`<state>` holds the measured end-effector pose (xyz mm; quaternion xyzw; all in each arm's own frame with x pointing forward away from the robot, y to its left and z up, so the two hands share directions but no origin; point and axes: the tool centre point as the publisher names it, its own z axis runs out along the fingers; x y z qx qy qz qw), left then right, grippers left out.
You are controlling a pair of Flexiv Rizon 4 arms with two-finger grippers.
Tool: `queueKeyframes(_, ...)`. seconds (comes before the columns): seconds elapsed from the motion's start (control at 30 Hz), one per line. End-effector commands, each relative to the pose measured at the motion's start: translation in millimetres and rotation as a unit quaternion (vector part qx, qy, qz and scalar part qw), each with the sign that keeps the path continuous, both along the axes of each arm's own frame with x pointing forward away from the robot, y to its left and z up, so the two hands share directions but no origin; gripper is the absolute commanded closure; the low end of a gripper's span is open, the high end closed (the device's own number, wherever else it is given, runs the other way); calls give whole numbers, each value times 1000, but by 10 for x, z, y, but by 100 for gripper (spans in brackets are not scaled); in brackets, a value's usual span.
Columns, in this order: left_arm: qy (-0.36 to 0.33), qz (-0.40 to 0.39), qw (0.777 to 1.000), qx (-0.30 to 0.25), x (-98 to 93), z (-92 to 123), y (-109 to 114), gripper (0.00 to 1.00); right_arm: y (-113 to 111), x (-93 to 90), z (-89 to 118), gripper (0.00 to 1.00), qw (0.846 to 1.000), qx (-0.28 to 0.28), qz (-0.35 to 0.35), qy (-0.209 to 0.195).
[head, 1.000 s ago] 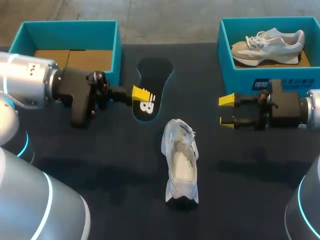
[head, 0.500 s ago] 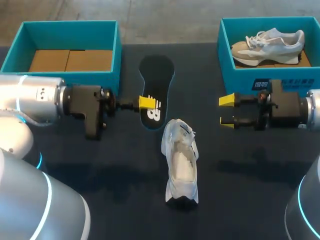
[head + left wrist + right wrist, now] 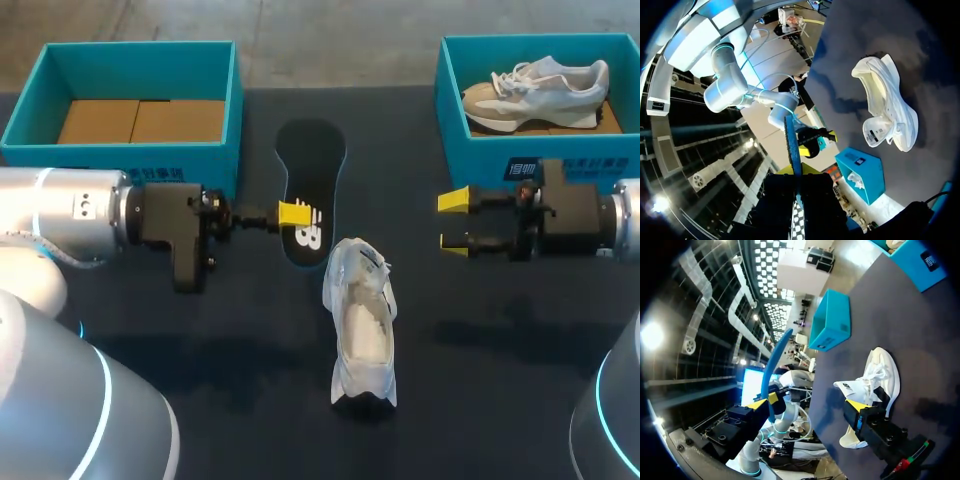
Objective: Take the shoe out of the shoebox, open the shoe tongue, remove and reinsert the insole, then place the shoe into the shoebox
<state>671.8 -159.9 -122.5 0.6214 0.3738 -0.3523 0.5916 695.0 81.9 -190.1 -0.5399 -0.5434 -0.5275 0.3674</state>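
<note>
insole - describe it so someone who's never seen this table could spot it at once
Start at the teal shoebox on the table's far left in the head view. Just right of it, the left gripper holds the insole in its yellow fingers. It is the only flat black piece, unlike the white shoe nearby.

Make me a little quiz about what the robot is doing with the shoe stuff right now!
1. True or false: the left gripper is holding the black insole.
2. Where is the white shoe that sits in the middle?
A) inside a blue box
B) on the table
C) up in the air
3. Fill in the gap: the fingers of the right gripper are ____, with nothing between them.

Key: 1 true; 2 B; 3 open.
</note>
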Motion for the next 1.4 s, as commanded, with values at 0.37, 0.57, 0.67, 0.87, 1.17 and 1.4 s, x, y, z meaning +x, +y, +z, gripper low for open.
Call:
queueKeyframes(0.37, -66, -8, 997, 25, -2, -124, -184, 100, 13, -6, 3, 0, 1000, -1, -1, 0)
queueKeyframes(0.57, -61, -11, 998, 27, 30, -277, -253, 100, 13, -6, 3, 0, 1000, -1, -1, 0)
queueKeyframes(0.67, -61, -11, 998, 27, 38, -300, -254, 100, 13, -6, 3, 0, 1000, -1, -1, 0)
queueKeyframes(0.87, -61, -11, 998, 27, 38, -300, -254, 100, 13, -6, 3, 0, 1000, -1, -1, 0)
queueKeyframes(1.17, -61, -11, 998, 27, 38, -300, -254, 100, 13, -6, 3, 0, 1000, -1, -1, 0)
queueKeyframes(1.4, -61, -11, 998, 27, 38, -300, -254, 100, 13, -6, 3, 0, 1000, -1, -1, 0)
